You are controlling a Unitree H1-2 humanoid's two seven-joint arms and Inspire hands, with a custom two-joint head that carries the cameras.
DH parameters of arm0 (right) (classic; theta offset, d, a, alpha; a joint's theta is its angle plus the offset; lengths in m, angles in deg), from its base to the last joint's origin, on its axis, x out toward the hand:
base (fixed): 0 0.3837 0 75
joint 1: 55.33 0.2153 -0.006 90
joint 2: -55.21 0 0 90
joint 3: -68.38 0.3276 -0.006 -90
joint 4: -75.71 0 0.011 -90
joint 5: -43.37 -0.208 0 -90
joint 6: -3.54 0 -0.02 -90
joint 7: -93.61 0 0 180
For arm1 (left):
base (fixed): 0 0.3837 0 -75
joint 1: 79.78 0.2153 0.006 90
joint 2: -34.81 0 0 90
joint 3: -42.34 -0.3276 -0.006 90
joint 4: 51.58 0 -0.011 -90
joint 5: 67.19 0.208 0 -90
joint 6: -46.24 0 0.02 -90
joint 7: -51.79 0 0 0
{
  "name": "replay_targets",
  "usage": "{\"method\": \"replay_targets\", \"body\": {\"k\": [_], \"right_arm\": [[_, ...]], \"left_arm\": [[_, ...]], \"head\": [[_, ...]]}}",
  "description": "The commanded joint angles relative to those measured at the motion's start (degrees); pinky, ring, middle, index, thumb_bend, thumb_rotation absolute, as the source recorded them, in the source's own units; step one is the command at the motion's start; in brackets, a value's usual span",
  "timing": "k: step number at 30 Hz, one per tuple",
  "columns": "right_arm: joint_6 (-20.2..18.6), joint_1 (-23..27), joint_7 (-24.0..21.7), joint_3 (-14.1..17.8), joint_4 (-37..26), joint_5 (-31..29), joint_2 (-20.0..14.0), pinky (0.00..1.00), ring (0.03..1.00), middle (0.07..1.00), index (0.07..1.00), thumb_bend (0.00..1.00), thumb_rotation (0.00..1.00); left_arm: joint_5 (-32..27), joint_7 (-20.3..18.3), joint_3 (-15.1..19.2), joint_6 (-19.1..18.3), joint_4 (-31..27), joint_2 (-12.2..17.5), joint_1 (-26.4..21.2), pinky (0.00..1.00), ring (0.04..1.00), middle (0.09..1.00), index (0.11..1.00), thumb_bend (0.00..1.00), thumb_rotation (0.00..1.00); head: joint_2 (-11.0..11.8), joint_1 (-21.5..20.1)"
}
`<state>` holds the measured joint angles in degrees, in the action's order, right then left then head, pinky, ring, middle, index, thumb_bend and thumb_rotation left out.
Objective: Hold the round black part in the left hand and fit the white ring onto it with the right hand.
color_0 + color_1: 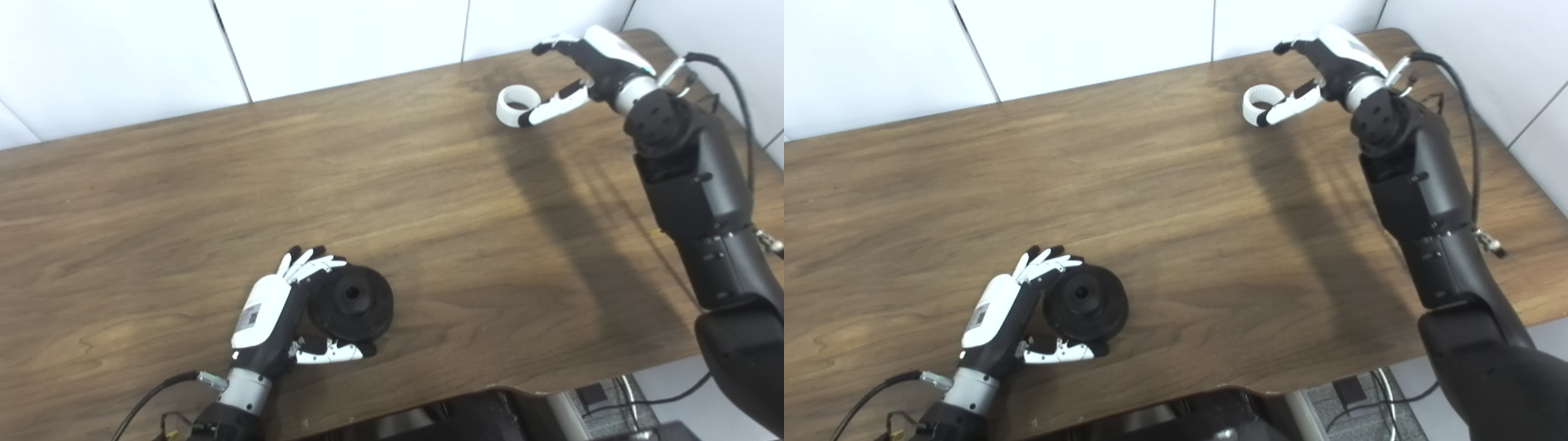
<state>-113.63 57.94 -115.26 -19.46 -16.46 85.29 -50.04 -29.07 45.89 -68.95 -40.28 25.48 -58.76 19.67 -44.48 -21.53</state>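
The round black part (352,303) is a grooved disc with a hub hole, near the table's front edge on the left. My left hand (272,315) wraps its left side, fingers (309,264) over the far rim and thumb pressed along the near rim, shut on it. The white ring (505,111) lies flat on the table at the far right. My right hand (597,61) hovers at the ring's right side, open. Its thumb reaches to the ring's near right rim while its fingers (551,44) arch apart above and behind it.
The wooden table (392,184) ends at white wall panels behind and at a rounded corner on the far right. A cable (732,79) loops from my right wrist. My dark torso (478,416) and floor cables (631,401) show below the front edge.
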Motion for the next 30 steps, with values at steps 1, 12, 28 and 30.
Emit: {"method": "replay_targets", "body": {"k": [1, 12, 28, 30], "right_arm": [[0.3, 4.3, 1.6, 0.2, -0.1, 1.1, -1.9, 0.96, 0.977, 0.968, 0.874, 0.93, 0.29], [0.4, 7.1, 3.0, -4.0, 5.3, 1.1, -3.2, 1.00, 0.992, 0.974, 0.889, 0.93, 0.29], [0.3, 8.8, 3.6, -8.1, 10.6, 1.9, -4.4, 1.00, 0.995, 0.981, 0.884, 0.94, 0.28], [0.3, 9.0, 3.5, -8.5, 11.0, 2.4, -4.5, 1.00, 0.996, 0.979, 0.881, 0.95, 0.28]], "left_arm": [[1.2, -0.2, -0.1, -0.3, 2.0, 1.3, 1.9, 1.00, 0.932, 0.833, 0.487, 0.52, 0.06], [1.6, 2.1, 0.0, 2.8, 4.8, 1.9, 2.8, 1.00, 0.934, 0.833, 0.488, 0.52, 0.06], [1.7, 4.1, -0.1, 4.6, 7.1, 1.3, 3.5, 1.00, 0.930, 0.839, 0.487, 0.52, 0.06], [1.5, 4.2, -0.1, 4.8, 7.2, 1.3, 3.6, 1.00, 0.931, 0.838, 0.487, 0.52, 0.06]], "head": [[0.6, 0.0], [5.0, -0.5], [8.2, 0.6], [8.3, 0.8]]}}
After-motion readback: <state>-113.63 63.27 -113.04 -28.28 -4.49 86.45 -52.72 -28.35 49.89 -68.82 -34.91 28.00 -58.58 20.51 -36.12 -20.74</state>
